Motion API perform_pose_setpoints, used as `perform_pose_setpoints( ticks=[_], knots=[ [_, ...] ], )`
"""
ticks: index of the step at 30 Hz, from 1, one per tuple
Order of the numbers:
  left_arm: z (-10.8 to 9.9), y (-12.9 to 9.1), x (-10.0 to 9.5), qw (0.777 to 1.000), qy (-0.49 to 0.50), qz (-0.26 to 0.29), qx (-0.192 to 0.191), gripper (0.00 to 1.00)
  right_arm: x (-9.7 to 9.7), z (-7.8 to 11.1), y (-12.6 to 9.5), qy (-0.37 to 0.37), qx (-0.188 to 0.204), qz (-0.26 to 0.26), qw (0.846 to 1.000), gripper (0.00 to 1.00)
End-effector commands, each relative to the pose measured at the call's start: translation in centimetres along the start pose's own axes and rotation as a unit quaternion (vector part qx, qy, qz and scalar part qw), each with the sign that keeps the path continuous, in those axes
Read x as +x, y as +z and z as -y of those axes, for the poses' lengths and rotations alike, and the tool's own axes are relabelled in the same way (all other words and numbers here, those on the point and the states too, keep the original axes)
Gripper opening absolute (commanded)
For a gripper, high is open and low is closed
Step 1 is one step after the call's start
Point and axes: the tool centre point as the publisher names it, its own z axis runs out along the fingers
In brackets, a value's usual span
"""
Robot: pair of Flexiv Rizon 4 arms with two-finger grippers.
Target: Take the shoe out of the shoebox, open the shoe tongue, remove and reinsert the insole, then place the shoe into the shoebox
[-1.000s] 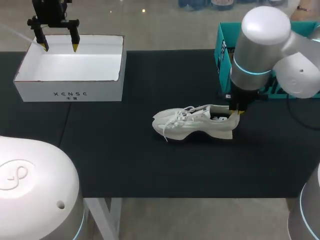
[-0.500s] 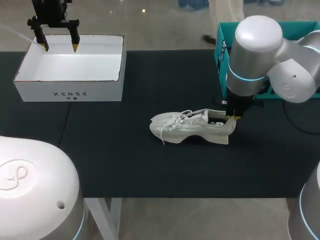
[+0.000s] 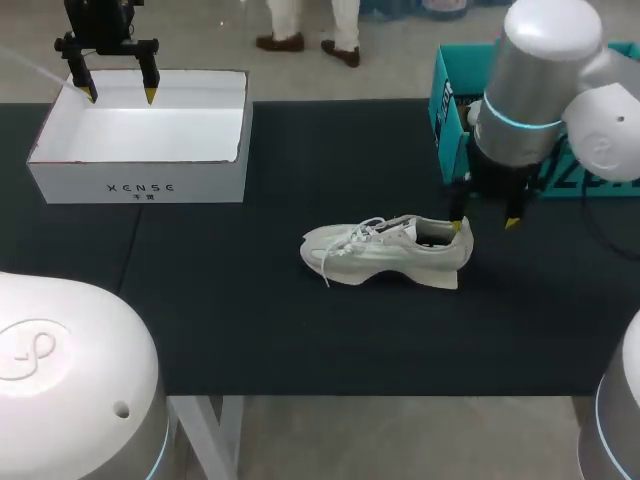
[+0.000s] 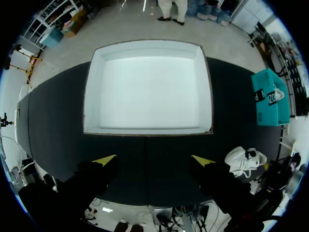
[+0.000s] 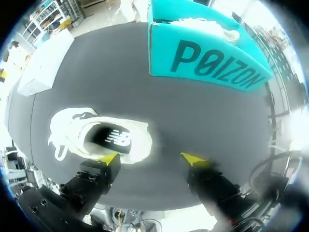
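You've got a teal box [image 5: 207, 63] parked at the far right edge of the black counter [image 3: 250, 320], with something white inside it.

A: Entry one, print on the white shoebox [image 3: 200, 185]?
B: Front wall, one line of spaced dark capitals, with a smaller mark beneath it.
A: Entry two, the teal box [image 5: 212, 63]?
B: Side wall, a single word in large dark capitals; part of it also shows in the left wrist view.
A: Entry three, the shoe [image 5: 70, 126]?
B: Insole [image 5: 116, 139], black, with a white logo at the heel end
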Motion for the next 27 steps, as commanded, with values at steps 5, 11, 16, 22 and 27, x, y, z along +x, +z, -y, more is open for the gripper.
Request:
perform_pose_setpoints(
  ticks=[5, 11, 16, 22, 27],
  knots=[
    [0.0, 0.0, 0.0, 1.0, 0.0, 0.0, 0.0, 1.0, -2.52, 1.09, -0.24, -0.172, 0.116, -0.039, 0.978, 1.0],
    [0.0, 0.0, 0.0, 1.0, 0.0, 0.0, 0.0, 1.0, -2.52, 1.09, -0.24, -0.172, 0.116, -0.039, 0.978, 1.0],
    [0.0, 0.0, 0.0, 1.0, 0.0, 0.0, 0.0, 1.0, -2.52, 1.09, -0.24, -0.172, 0.116, -0.039, 0.978, 1.0],
    [0.0, 0.0, 0.0, 1.0, 0.0, 0.0, 0.0, 1.0, -2.52, 1.09, -0.24, -0.172, 0.116, -0.039, 0.978, 1.0],
    [0.0, 0.0, 0.0, 1.0, 0.0, 0.0, 0.0, 1.0, -2.52, 1.09, -0.24, -0.172, 0.116, -0.039, 0.978, 1.0]
  ],
)
